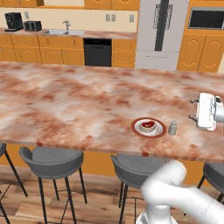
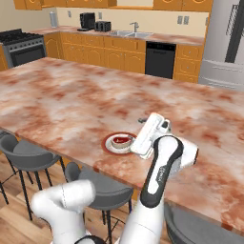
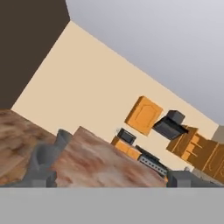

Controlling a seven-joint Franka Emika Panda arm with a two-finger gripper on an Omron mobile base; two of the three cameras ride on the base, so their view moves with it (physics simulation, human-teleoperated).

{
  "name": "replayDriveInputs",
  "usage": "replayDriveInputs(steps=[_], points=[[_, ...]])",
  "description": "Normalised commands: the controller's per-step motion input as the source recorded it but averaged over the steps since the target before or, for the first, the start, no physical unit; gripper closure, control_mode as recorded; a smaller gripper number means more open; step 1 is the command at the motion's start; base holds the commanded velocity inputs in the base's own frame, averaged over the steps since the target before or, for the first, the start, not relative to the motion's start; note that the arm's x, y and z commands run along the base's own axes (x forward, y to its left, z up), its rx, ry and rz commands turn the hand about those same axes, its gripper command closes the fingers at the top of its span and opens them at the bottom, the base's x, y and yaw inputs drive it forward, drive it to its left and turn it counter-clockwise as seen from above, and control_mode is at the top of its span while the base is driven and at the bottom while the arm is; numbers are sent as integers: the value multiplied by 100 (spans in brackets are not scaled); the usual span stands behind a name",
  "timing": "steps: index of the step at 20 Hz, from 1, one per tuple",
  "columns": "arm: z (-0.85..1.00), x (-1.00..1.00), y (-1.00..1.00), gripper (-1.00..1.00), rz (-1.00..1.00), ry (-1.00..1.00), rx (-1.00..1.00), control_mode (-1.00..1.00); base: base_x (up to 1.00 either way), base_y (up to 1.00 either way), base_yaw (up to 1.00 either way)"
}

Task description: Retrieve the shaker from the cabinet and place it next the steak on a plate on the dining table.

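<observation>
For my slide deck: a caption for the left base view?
Shaker stands beside plated steak on the dining table; gripper apart.

You're looking at a glossy white arm (image 2: 157, 190) built of rounded, tube-like links, with a dark grey band curving along the joint below the wrist. The hand is a flat white block (image 1: 205, 111) with short dark pegs sticking from its side. The gripper (image 3: 109, 173) ends in two small dark grey fingertips (image 3: 43, 164) with blunt, stubby ends.
</observation>
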Motion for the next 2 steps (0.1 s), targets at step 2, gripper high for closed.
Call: replayDriveInputs(steps=[2], points=[[53,-99,100,-100,-3,-16,-17,-100,0,0,0]])
